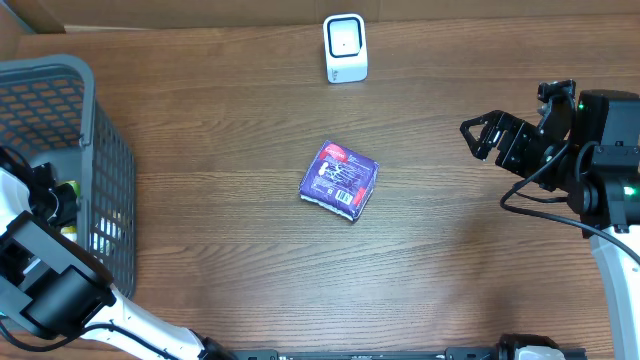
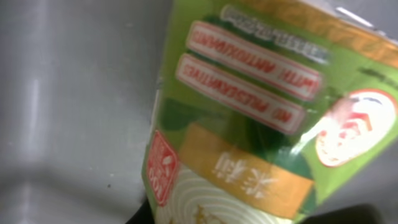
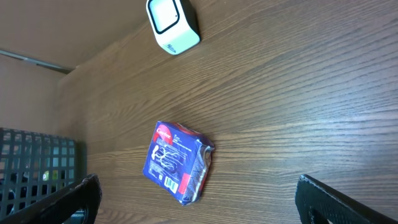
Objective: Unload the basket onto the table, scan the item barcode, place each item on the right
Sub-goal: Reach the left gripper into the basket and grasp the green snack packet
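Plainly, the right gripper (image 1: 485, 140) sits at the right edge of the overhead frame with its two dark fingers (image 3: 68, 199) spread wide and nothing between them; in the right wrist view they show in the lower left and lower right corners, well apart.

The left gripper (image 1: 52, 203) is at the left edge of the overhead frame, reaching down inside the grey plastic mesh basket (image 1: 112, 170); I cannot tell whether its jaws are spread or pressed together, since the left wrist view shows only dark scraps along its bottom edge.

That view is almost filled by a glossy green plastic packet (image 2: 249, 124), tilted, with red-bordered white labels across its upper part, an orange band below them and a round red-and-white badge at the right; the lettering is too blurred to read; smooth grey basket floor fills the left of the frame; whether the packet is pinched I cannot tell.

A small white box-shaped scanner (image 1: 345, 48) stands at the top centre of the overhead frame on the brown wooden table (image 1: 200, 120); a flat purple-blue square packet (image 1: 340, 180) lies near the middle of the frame, below the scanner and well apart from it, turned at an angle; both grippers are well clear of it.
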